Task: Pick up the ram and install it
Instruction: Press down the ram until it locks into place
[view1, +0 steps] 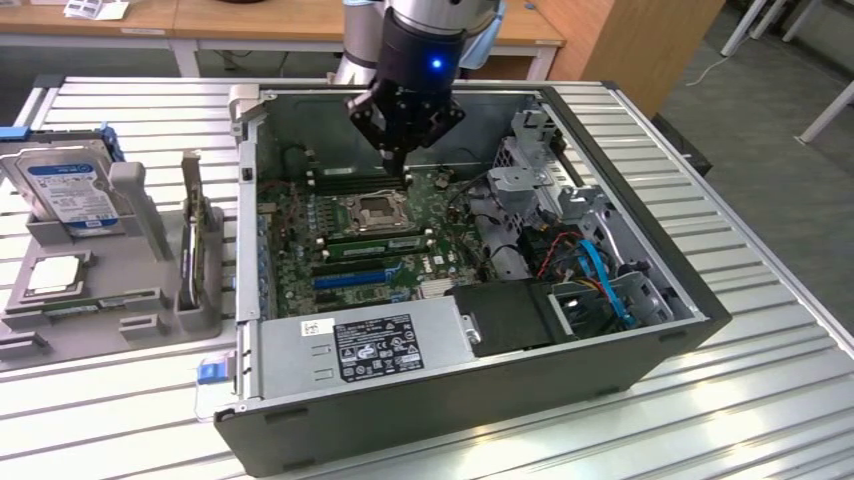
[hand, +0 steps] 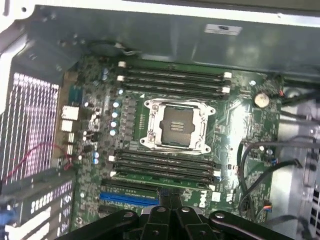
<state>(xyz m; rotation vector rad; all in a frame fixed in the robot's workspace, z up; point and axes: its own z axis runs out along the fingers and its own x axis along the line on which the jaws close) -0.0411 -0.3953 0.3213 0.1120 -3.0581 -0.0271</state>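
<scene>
The gripper (view1: 400, 160) hangs inside the open computer case (view1: 627, 330) above the motherboard (view1: 441, 265), its fingers pressed together. No stick can be made out between them. The ram (view1: 380, 241) appears to be the green strip lying along the bank of slots just beside the processor socket (view1: 375, 208), on the side nearer the power supply (view1: 367, 345). Whether it is fully seated cannot be told.

If the stick sits crooked or its notch is off, pressing down could bend it or crack the slot. If the fingers drift sideways, they could touch the open socket, and its contacts would probably bend easily. The cables (view1: 601, 275) on the exterior view's right are well apart from the gripper and look like less of a threat.

The power supply carries a white label and a black one, both with print too small to read. The hard drive (view1: 67, 185) in the holder outside the case has a blue label that is also unreadable. In the wrist view, white lettering (hand: 202, 200) on the board may be a Dell logo.
</scene>
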